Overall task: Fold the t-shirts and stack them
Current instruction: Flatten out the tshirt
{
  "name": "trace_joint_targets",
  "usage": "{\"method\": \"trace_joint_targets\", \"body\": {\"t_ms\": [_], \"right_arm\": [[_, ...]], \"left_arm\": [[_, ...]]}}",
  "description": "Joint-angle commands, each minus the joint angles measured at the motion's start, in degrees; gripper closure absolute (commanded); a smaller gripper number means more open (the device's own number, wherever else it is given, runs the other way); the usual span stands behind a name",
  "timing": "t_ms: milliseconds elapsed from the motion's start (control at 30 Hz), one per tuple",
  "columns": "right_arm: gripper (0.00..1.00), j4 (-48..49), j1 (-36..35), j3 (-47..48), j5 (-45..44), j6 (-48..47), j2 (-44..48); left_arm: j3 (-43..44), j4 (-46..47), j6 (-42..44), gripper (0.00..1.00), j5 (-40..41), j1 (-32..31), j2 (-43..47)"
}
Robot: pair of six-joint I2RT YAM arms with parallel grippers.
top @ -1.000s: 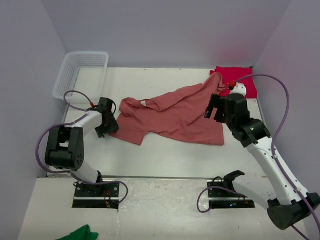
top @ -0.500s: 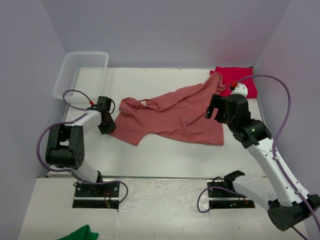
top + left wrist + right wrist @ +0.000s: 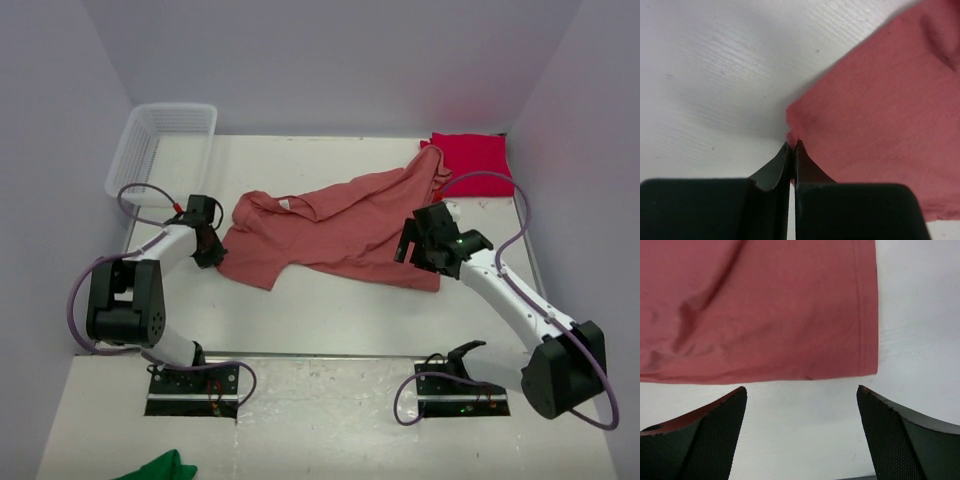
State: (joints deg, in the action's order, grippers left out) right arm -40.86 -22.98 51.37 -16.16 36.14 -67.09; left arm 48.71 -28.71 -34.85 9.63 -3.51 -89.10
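Salmon shirt [image 3: 335, 235]: lies open and wrinkled on the table [image 3: 330, 300], right of the basket [image 3: 160, 145] and nearer the arms. No fold has been made in it.
Crimson shirt [image 3: 472, 160]: a compact bundle along the back edge, far right of the basket. The salmon shirt's far tip reaches it. It looks already folded, though I cannot tell for sure.
Left tool [image 3: 793, 146]: low on the table just nearer than the basket, clenched on the very corner of the salmon shirt's near-basket edge.
Right tool [image 3: 800, 440]: well to the right of the basket, released and spread wide. It hovers over the shirt's hem corner and does not touch it.
Done: probably one shirt, at most.
Left: flatten the salmon shirt, fold it, and stack it with the crimson one.
Step in hand: apparently taking two corners to pull the shirt flat.
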Motion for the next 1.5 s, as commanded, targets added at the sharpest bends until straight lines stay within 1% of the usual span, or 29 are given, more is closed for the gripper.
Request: {"method": "trace_joint_targets", "body": {"t_ms": [0, 33, 167, 300, 333, 400, 600, 900, 1033, 1100, 1200, 1233, 1267, 1300, 1333, 1400, 1467], "right_arm": [[0.1, 0.8, -0.1, -3.9, 2.7, 7.9, -1.1], [0.14, 1.8, -0.1, -5.2, 2.9, 8.5, -1.3], [0.19, 1.2, 0.2, -6.6, -1.4, 11.4, -5.0], [0.21, -0.2, 1.9, -6.3, -4.2, 11.9, -8.0], [0.21, -0.1, 3.5, -6.8, -4.2, 12.1, -8.3], [0.23, 1.1, 6.4, -7.7, -3.0, 11.8, -8.7], [0.25, 2.5, 10.5, -8.7, -0.9, 11.7, -9.3], [0.31, 3.9, 11.7, -9.4, 6.5, 11.2, -13.0], [0.38, 3.8, 11.9, -9.9, 6.9, 12.5, -12.9], [0.39, 3.1, 12.0, -9.9, 6.9, 12.8, -13.0], [0.44, 3.1, 12.1, -10.2, 6.6, 13.8, -12.6], [0.47, 3.1, 12.1, -10.3, 6.1, 13.9, -12.5], [0.54, 3.1, 12.2, -10.2, 5.6, 14.0, -12.7], [0.56, 2.9, 12.1, -10.0, 5.2, 14.0, -13.0], [0.56, 2.6, 12.2, -9.8, 5.1, 14.0, -13.2], [0.52, 2.4, 12.3, -9.4, 4.7, 14.2, -13.3], [0.43, 1.8, 12.6, -8.8, 3.9, 15.1, -13.5]], "left_arm": [[-0.5, -1.7, 0.7, 1.0, -0.7, 0.4, 5.0], [-0.5, -1.8, 0.7, 1.0, -0.5, 0.5, 5.6], [-1.7, -1.3, 0.3, 1.0, 0.0, 1.0, 9.2], [-2.2, -0.6, 1.2, 1.0, -0.7, 1.5, 9.6], [-2.2, -0.4, 1.4, 1.0, -1.2, 1.7, 9.5], [-2.0, -0.2, 1.5, 1.0, -2.1, 1.9, 8.9], [-1.5, 0.0, 1.8, 1.0, -2.2, 2.0, 9.2], [-2.3, 0.1, 1.9, 1.0, -3.7, 2.4, 11.8], [-2.4, 0.0, 1.9, 1.0, -3.7, 2.6, 13.3], [-2.4, 0.0, 2.1, 1.0, -4.0, 2.9, 13.8], [-2.9, 0.1, 2.1, 1.0, -4.6, 3.1, 14.1], [-2.9, 0.2, 2.1, 1.0, -4.8, 3.1, 14.2], [-2.9, 0.2, 2.1, 1.0, -4.9, 3.1, 14.1], [-2.9, 0.2, 2.1, 1.0, -4.9, 3.2, 14.2], [-2.9, 0.2, 2.2, 1.0, -4.9, 3.2, 14.3], [-2.8, 0.1, 2.2, 1.0, -5.0, 3.2, 14.4], [-3.0, 0.2, 2.2, 1.0, -5.4, 3.2, 14.6]]}}
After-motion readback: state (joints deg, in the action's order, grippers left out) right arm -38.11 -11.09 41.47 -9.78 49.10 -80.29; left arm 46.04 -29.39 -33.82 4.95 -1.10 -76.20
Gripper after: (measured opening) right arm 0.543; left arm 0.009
